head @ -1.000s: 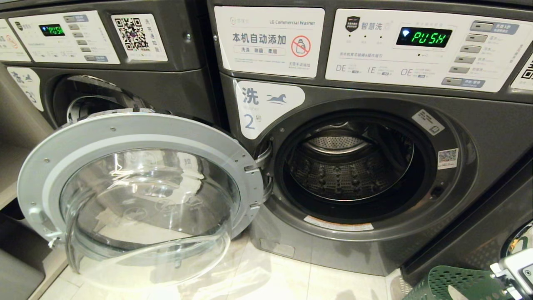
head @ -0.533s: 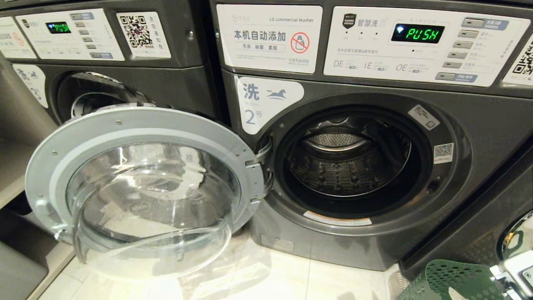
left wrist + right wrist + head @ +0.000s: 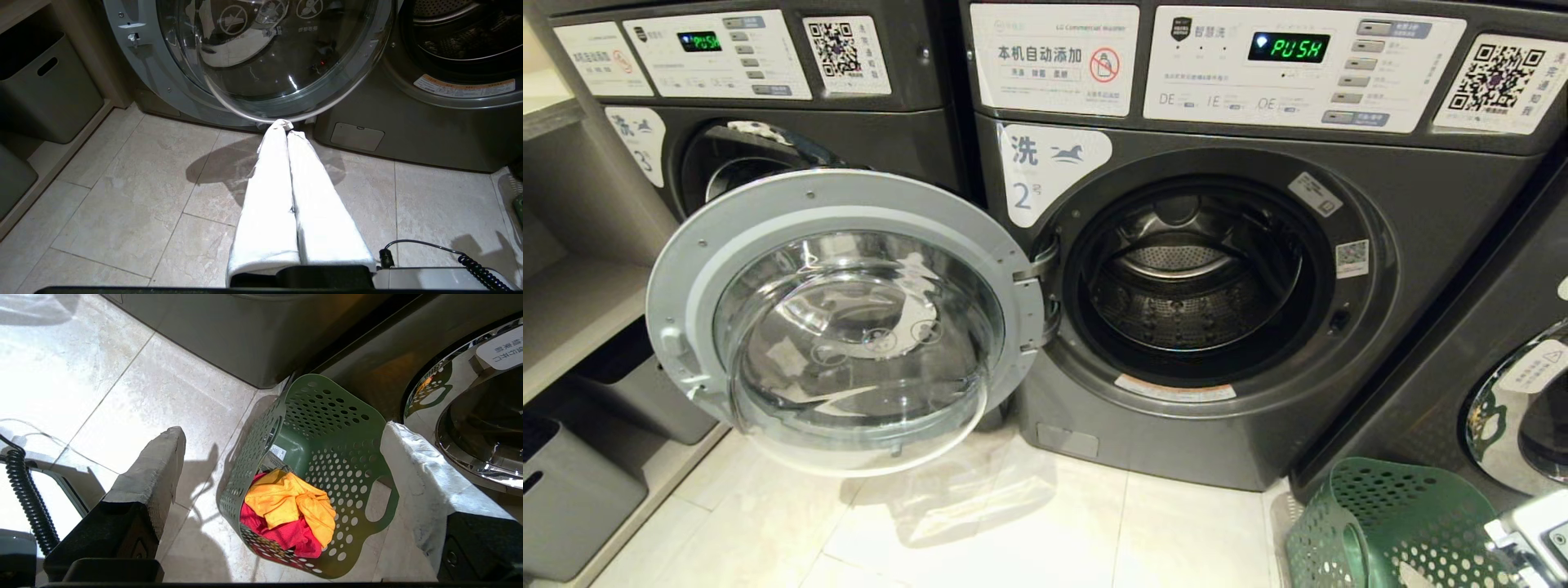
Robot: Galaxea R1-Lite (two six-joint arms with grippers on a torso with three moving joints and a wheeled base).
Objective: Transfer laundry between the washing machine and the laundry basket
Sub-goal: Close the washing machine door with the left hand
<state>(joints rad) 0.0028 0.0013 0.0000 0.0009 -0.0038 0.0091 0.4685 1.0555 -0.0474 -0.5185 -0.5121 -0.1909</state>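
Note:
The washing machine (image 3: 1421,245) marked "2" stands with its round door (image 3: 686,269) swung wide to the left, and the drum (image 3: 1192,310) shows no cloth. The green laundry basket (image 3: 1388,523) sits on the floor at the lower right. It holds laundry: a yellow-orange garment (image 3: 286,498) on top of a red one (image 3: 286,535). My right gripper (image 3: 282,430) hangs open above the basket (image 3: 327,416), apart from it. My left gripper (image 3: 286,127) is shut and empty. It points at the floor under the open door (image 3: 359,73).
A like machine marked "3" (image 3: 768,139) stands at the left, behind the open door. Another with a chrome door (image 3: 1519,408) stands at the right, close to the basket. Grey bins (image 3: 572,490) sit under a shelf (image 3: 572,302) on the far left. Pale floor tiles (image 3: 1013,523) lie in front.
The whole head view has drawn back and shifted, showing more floor, the bins and most of the basket. Neither arm nor the laundry has visibly moved.

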